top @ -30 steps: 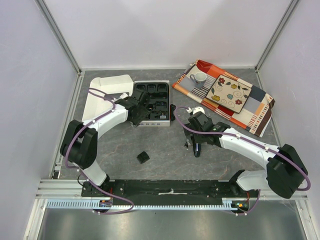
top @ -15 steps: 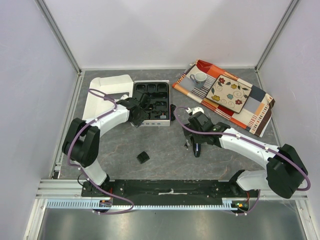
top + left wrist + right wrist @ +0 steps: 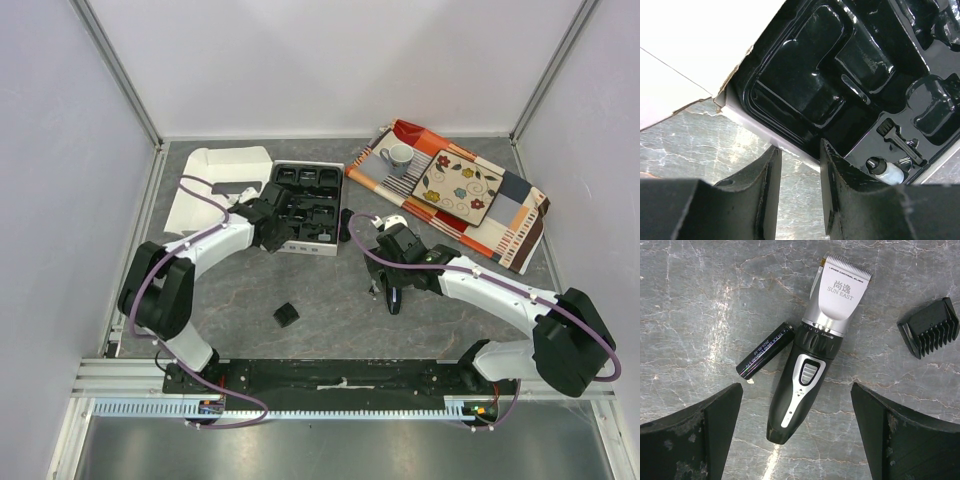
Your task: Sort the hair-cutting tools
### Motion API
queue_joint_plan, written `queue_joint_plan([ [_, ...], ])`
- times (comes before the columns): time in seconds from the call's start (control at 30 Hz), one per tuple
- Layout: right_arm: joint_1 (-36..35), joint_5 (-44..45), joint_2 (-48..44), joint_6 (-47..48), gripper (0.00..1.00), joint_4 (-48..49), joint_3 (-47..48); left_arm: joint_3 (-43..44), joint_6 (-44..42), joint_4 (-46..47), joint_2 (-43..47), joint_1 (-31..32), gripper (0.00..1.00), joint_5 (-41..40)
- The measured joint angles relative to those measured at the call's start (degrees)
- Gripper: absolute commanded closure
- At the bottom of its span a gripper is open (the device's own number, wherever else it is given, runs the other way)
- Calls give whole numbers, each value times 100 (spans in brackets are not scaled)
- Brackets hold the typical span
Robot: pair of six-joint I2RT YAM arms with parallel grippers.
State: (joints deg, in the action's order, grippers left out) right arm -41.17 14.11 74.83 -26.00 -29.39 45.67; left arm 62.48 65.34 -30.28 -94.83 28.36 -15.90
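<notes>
Two arms, two different jobs going on here. Right gripper (image 3: 795, 390) hangs over the clipper (image 3: 815, 350) with its jaws spread as wide as they go, one finger on each side of the handle end and nothing held. The clipper lies flat on the table (image 3: 330, 300), near the middle and a bit toward the right arm. In the wrist view its blade end points away from the camera. A battery (image 3: 765, 358) lies just beside the handle, and you can't really tell whether the two touch. A comb (image 3: 930, 326) sits near the blade end on the other side, clearly apart from it. There's a second comb (image 3: 287, 314) on its own, closer to the arm bases and well away from the clipper.

Left gripper (image 3: 799, 147) is over at the white box (image 3: 215, 175) with the black tray (image 3: 305, 200) in it. The jaws are narrow, with only a slim gap. They straddle the box's wall at the tray's near corner, one finger outside and one over the tray. I honestly can't tell whether they're pinching the wall or just sitting around it.

Off at the back right there's a patterned cloth (image 3: 500, 215) with a mug (image 3: 399, 157) and a plate (image 3: 458, 186) on it.
</notes>
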Motion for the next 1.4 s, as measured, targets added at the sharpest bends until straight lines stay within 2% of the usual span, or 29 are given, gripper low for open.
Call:
queue_joint_plan([
  [0.3,0,-46,-33,-28,2,-44,0,-531,-964,-90,664,-7,70,459],
  [0.53,0,-122,-33,-127,2,-127,0,-1038,-1556,-326,1403,0,69,498],
  [0.73,0,-90,-39,-223,2,-136,-68,-1285,-1858,-509,1954,-107,57,439],
  [0.8,0,-37,-39,-280,2,-131,-118,-1300,-1961,-542,2090,-175,46,426],
  [0.9,2,140,4,-413,3,-107,-181,-1300,-2129,-546,2229,-254,37,396],
  [1.33,2,487,579,-826,25,195,-219,-1298,-2535,-586,2380,-330,35,400],
  [1.37,2,503,595,-846,28,203,-219,-1298,-2553,-588,2393,-343,35,400],
  [1.4,2,516,605,-857,37,212,-219,-1298,-2564,-588,2398,-354,35,400],
])
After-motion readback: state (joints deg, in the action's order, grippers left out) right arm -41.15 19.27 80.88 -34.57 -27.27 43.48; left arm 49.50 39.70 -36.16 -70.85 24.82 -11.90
